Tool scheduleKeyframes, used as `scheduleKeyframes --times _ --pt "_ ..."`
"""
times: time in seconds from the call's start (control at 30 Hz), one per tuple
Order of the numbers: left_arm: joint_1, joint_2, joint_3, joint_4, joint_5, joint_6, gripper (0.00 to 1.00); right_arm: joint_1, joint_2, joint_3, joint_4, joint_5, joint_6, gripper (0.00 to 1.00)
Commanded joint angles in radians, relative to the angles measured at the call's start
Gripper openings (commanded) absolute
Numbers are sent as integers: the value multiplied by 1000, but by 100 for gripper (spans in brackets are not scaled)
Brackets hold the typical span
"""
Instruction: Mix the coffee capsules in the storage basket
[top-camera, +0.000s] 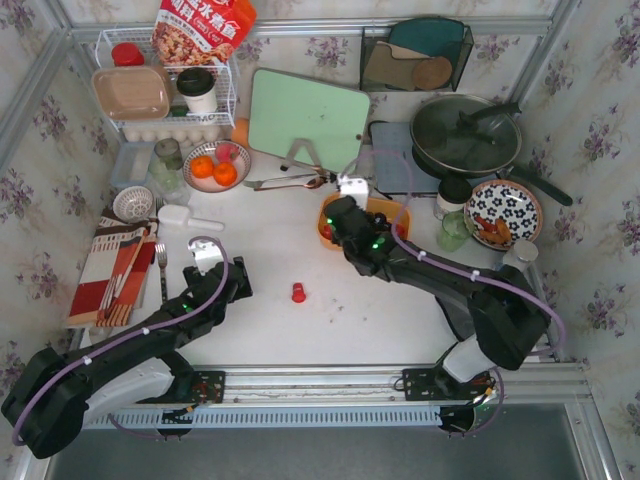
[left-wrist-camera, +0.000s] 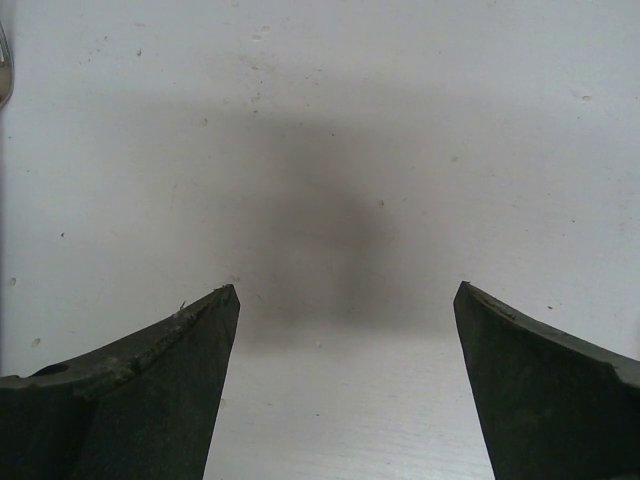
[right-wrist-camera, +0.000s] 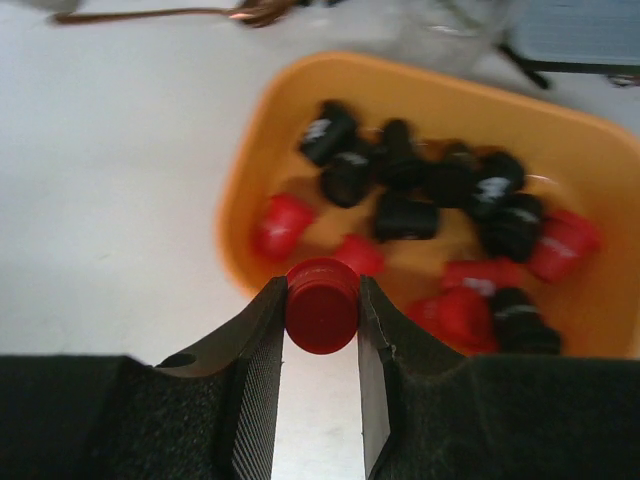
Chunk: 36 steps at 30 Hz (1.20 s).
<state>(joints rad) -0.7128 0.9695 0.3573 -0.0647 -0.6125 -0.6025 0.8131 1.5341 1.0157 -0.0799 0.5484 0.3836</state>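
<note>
The right gripper (right-wrist-camera: 322, 290) is pinching one small red tapered capsule (right-wrist-camera: 322, 318) at the near rim of the shallow orange plastic basket (right-wrist-camera: 240, 190), which is holding roughly eight black pods (right-wrist-camera: 405, 215) and five red pods (right-wrist-camera: 280, 225). The left gripper (left-wrist-camera: 345, 300) is hanging spread above the white table (left-wrist-camera: 320, 150).

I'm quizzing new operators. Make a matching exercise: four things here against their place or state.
1. red tapered capsule nearest the right wrist camera
2. lone red capsule, top view
3. black cup-shaped capsules
4. left gripper

a. open above white table
b. inside shallow orange plastic basket
c. pinched by right gripper
d. loose on the table between arms

Pairs: 1-c, 2-d, 3-b, 4-a
</note>
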Motion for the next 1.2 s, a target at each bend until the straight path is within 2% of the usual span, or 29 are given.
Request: scheduleKeyframes --times 0.0,0.13,0.37,0.4,0.5,0.53,0.57,0.67,0.73,0.87,1.0,1.17 --pt "1 -3 -3 19 -9 1 91 -83 -61 -65 26 117 -15 6" --pt "1 0 -1 19 -7 0 91 -180 -96 -130 52 95 -7 9" --pt "1 4 0 21 -7 0 91 -326 -62 -171 109 22 -29 26" --pt "1 5 1 20 -6 1 91 -336 -53 -171 116 11 -34 31" --pt "1 6 2 20 -6 2 91 -349 -35 -160 126 3 -52 56" --pt "1 6 2 20 -6 2 91 -349 -31 -153 124 1 -58 62" --pt "1 6 2 20 -7 3 91 -349 -27 -146 116 -5 -63 67" --pt "1 9 2 21 -6 2 91 -348 -35 -131 94 -34 -71 75" --pt "1 11 3 20 -6 2 91 -345 -48 -129 81 -59 -72 78" --pt "1 14 6 21 -5 2 91 -307 -88 -136 65 -94 -91 78" --pt "2 18 8 21 -3 3 91 -204 -100 -127 42 -116 -110 76" --pt "3 21 8 20 -4 2 91 -113 -89 -119 12 -182 -59 74"
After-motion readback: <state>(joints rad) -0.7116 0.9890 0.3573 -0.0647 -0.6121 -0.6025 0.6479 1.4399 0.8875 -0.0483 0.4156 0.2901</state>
